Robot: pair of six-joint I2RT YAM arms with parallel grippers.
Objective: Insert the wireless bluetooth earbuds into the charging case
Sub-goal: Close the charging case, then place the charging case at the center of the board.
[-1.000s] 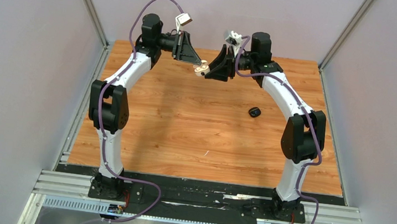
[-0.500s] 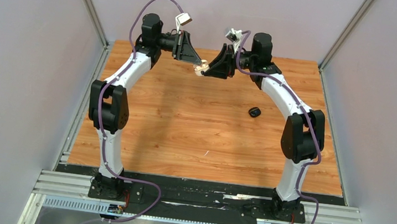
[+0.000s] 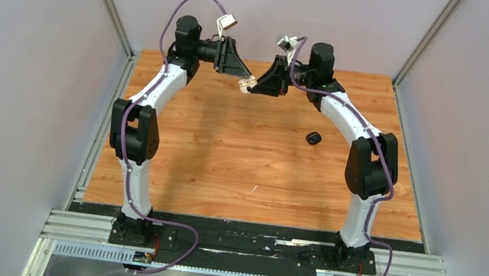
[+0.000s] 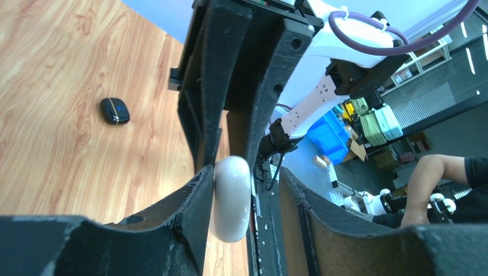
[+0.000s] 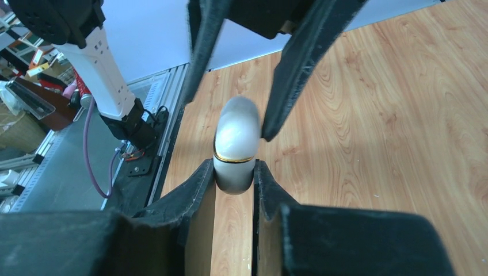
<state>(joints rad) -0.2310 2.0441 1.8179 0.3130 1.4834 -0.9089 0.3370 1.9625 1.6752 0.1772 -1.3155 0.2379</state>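
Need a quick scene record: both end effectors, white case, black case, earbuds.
left end effector: open; white case against one side, gap on the other
right end effector: shut on white case
white case: in the air between the two arms, above the far part of the table; lid looks closed
black case: lying on the table, right side, nothing touching it
earbuds: none visible in any view

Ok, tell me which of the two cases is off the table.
The white case, pinched in mid-air by the right gripper; the black case lies flat on the wooden table.
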